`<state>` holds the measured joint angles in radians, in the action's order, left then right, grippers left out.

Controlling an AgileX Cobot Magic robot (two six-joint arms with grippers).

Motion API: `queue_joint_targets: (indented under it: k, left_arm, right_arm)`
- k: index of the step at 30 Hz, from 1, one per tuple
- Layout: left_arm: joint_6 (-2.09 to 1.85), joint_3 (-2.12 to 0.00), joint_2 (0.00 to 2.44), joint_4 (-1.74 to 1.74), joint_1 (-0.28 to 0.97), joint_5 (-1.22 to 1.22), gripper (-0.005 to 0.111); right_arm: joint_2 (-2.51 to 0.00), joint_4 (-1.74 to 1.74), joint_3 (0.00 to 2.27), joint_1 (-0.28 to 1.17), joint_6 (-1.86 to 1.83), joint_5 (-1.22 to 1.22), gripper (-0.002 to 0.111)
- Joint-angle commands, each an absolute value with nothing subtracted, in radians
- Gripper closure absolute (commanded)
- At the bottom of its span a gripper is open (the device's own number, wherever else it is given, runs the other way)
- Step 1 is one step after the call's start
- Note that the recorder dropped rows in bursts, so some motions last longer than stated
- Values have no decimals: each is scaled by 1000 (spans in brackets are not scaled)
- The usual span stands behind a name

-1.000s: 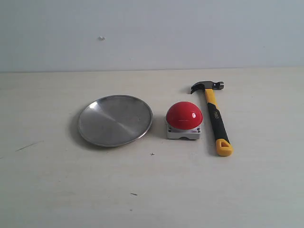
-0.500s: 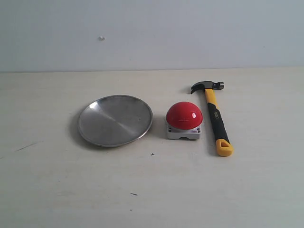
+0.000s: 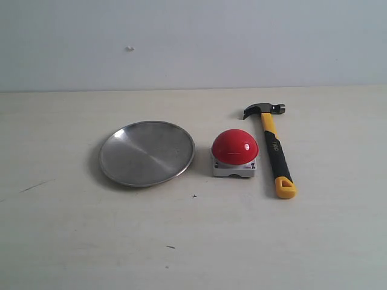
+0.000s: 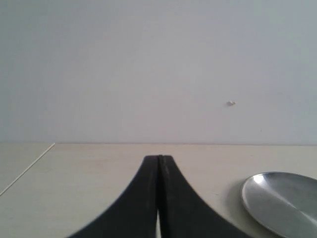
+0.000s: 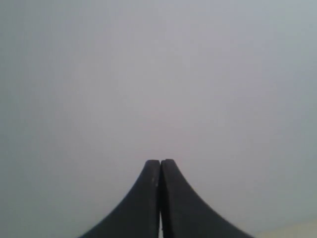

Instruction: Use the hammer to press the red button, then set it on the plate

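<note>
The hammer lies flat on the table, dark head toward the wall, yellow handle end toward the front. Just left of it sits the red button on its grey square base. Further left rests the round silver plate, whose edge also shows in the left wrist view as the plate. Neither arm appears in the exterior view. My left gripper is shut and holds nothing, high over the table, off to the plate's side. My right gripper is shut on nothing and faces only the plain wall.
The pale wooden table runs back to a grey wall. A few small dark marks dot the tabletop near the front. A table edge line shows in the left wrist view.
</note>
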<state>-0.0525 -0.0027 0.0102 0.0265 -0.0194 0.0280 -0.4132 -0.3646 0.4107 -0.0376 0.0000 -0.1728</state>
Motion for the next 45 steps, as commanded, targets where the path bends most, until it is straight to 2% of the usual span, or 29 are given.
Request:
queue_joint_targets:
  k: [1, 8, 14, 21, 25, 31, 35, 39, 45]
  left_arm:
    - [-48, 0, 11, 28, -20, 20, 107]
    - [-48, 0, 11, 28, -20, 20, 107]
    - [-48, 0, 11, 28, -20, 20, 107]
    - [-48, 0, 11, 28, -20, 20, 107]
    - [-48, 0, 11, 28, -20, 20, 107]
    - [-48, 0, 11, 28, -20, 20, 107]
    - [-48, 0, 11, 28, -20, 20, 107]
    - [-48, 0, 11, 28, -20, 20, 107]
    - [-48, 0, 11, 28, -20, 20, 107]
  right_arm:
    - [-735, -366, 632, -43, -104, 103, 108]
    - [-1214, -356, 1004, -43, -104, 419, 108]
    - [-1473, -332, 1233, -43, -164, 628, 108]
    - [-1774, -89, 1622, -43, -13, 1046, 107]
    - [-1882, -78, 1743, -43, 9, 1007, 101]
    - [-1969, -127, 1759, -43, -23, 981, 101]
    - [-2088, -130, 1853, -37, -23, 1068, 88]
    - [-2200, -118, 1951, -25, 9, 1096, 63]
    - [-2315, -108, 2085, 0, 29, 1078, 61]
